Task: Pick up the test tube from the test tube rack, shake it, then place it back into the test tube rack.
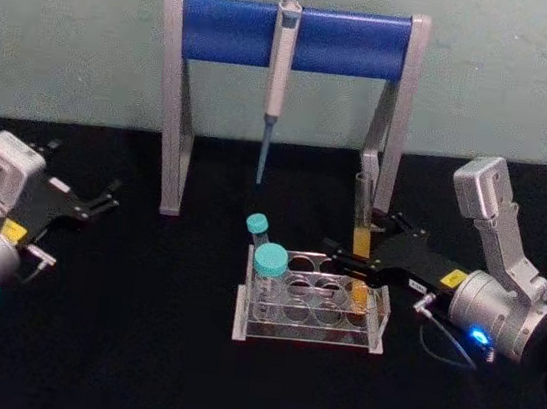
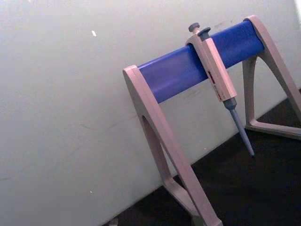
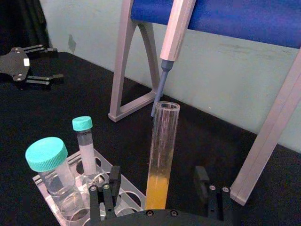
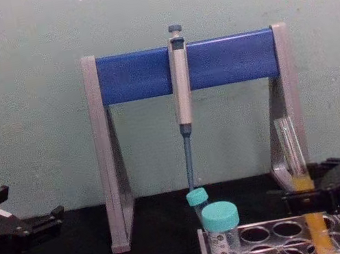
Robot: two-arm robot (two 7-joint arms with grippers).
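R hand (image 1: 335, 255) straddles test tube (image 1: 362, 211), prob. not touching; L hand (image 1: 105, 198) parked.

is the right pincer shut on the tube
No, the right pincer is open, a finger on either side of the tube, which sits in the rack.

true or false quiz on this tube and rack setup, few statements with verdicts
1. The glass tube stands in the rack. True.
2. The right gripper is clamped shut on the tube. False: its fingers stand apart on either side, with gaps.
3. The left gripper sits open, well away from the rack. True.
4. The glass tube has a teal cap. False: its top is open; two shorter tubes carry the caps.
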